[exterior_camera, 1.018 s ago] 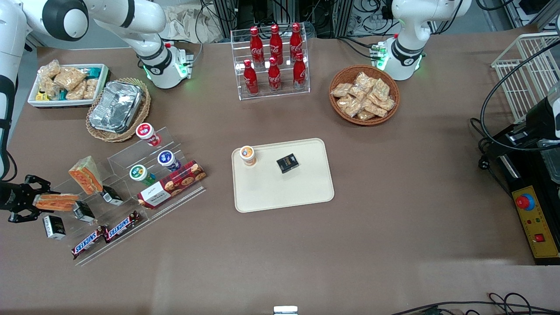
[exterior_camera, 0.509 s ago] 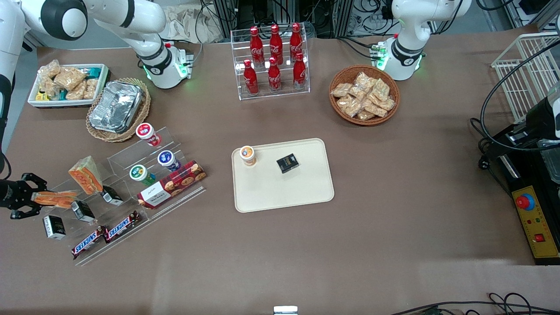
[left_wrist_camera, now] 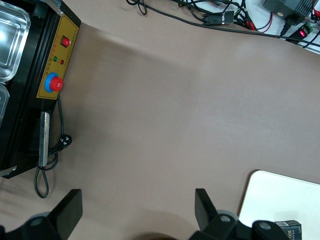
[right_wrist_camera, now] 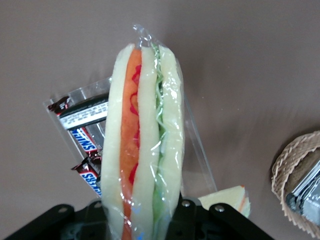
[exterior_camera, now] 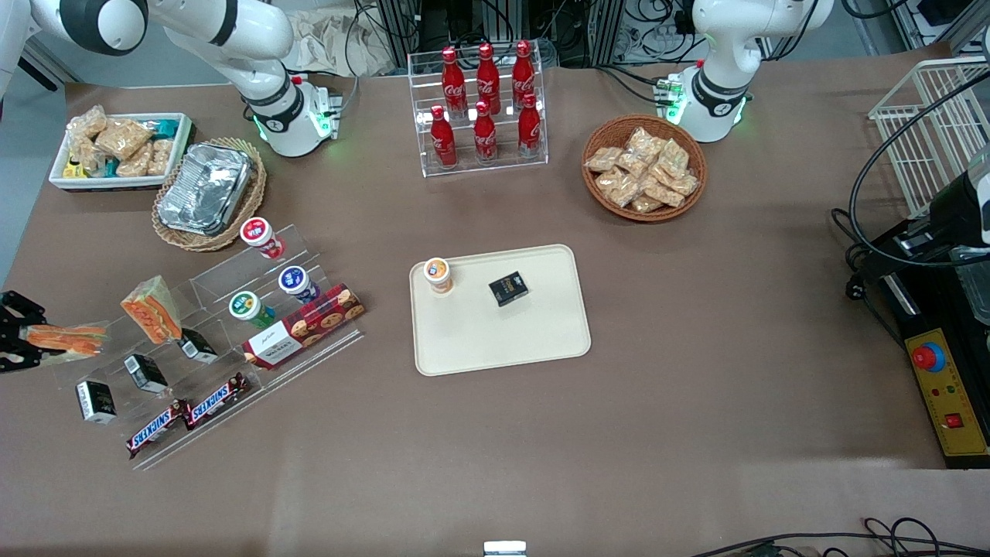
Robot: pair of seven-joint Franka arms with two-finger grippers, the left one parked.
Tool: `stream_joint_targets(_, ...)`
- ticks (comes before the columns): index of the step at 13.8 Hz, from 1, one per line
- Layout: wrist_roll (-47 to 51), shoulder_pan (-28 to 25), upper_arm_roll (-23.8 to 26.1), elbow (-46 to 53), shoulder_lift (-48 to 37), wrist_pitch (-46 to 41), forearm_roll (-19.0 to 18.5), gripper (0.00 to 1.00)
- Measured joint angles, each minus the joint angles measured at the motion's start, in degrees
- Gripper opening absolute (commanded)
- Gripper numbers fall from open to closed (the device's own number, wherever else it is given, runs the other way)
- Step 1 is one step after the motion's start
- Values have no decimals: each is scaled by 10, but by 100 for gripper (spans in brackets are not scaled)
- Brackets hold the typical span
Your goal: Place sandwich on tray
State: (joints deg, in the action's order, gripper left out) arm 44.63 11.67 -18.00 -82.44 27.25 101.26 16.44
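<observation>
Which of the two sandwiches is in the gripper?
The sandwich at the table's working-arm end, clamped edge-on in the gripper; the other sandwich stands on the clear rack.

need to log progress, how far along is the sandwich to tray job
Done: the gripper is shut on the sandwich, lifted off the clear stand at the working arm's end of the table. In hand: carrying it. Left: reaching the tray, which holds only a cup and a small black box, then releasing.
</observation>
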Motion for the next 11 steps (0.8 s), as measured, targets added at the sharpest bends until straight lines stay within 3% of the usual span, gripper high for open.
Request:
stream_joint_targets(5,-108,0,0,0,-10,-1,-26,32)
stream_joint_targets(8,-200,0,0,1,-16,-1,-27,15)
stream_joint_targets(11,-229,-5,6,4,-41,-12,-27,15)
